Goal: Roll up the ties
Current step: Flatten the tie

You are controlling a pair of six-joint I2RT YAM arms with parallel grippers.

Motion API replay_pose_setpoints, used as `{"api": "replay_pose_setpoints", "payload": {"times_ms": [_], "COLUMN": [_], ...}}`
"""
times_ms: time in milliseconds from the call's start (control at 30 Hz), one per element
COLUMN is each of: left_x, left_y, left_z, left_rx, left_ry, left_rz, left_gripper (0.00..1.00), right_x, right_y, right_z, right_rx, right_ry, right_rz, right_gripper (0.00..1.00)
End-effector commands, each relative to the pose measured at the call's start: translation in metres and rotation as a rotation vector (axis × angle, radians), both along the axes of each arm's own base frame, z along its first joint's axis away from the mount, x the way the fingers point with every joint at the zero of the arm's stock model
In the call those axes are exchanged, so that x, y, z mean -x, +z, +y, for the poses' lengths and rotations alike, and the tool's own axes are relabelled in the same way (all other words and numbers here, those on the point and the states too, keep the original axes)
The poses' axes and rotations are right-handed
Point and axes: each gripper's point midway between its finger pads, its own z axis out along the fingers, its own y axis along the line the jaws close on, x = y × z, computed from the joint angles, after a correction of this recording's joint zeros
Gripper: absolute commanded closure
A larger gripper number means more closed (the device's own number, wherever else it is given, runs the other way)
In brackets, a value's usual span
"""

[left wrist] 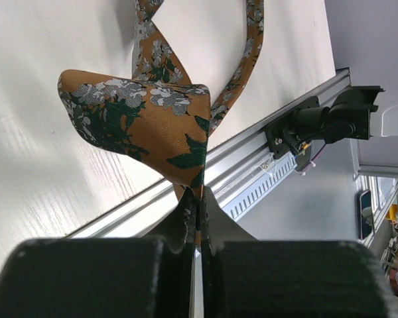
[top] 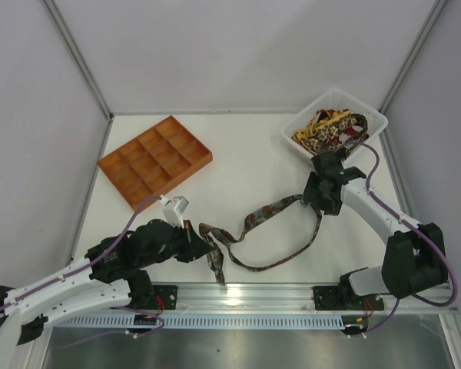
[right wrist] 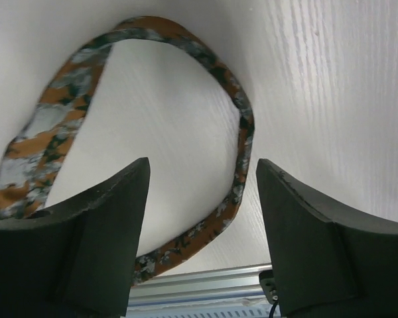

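One tie point(top: 270, 209), rust-orange with a grey and dark green flower pattern, lies in a loose loop across the front of the table. My left gripper point(top: 203, 244) is shut on its wide end; in the left wrist view the fabric point(left wrist: 146, 122) fans out from the closed jaws point(left wrist: 200, 205) above the table's front rail. My right gripper point(top: 316, 201) hovers open over the loop's right side. Nothing sits between its fingers, and the narrow band point(right wrist: 242, 132) runs on the table below them. More ties point(top: 329, 131) are piled in the white basket.
An orange compartment tray point(top: 155, 160) sits at the back left. The white basket point(top: 369, 115) stands at the back right corner, just behind my right arm. The aluminium rail point(top: 253, 292) runs along the table's near edge.
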Motion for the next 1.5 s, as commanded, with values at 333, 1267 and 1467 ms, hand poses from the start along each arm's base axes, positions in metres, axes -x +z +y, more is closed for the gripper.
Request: {"api": "replay_pose_setpoints", "payload": {"times_ms": [333,1267,1467], "left_x": [-0.005,0.036,0.055], "left_y": [0.010,0.029,0.017], "left_z": [0.011,0.058,0.049], "left_rx": [-0.013,0.069,0.109], "left_ry": [0.004,-0.064,-0.136], "left_rz": [-0.075,-0.057,0.031], "left_gripper": [0.99,1.00,1.00], "right_x": [0.011,-0.003,0.032], "right_y": [-0.048,0.156,0.107], "right_z": [-0.031,-0.137,-0.154], "right_rx": [0.090,0.100,0.252], "right_ry": [-0.089,-0.605,-0.720], "right_rz": [0.079,-0.327,0.044], "right_gripper": [0.45,1.00,1.00]}}
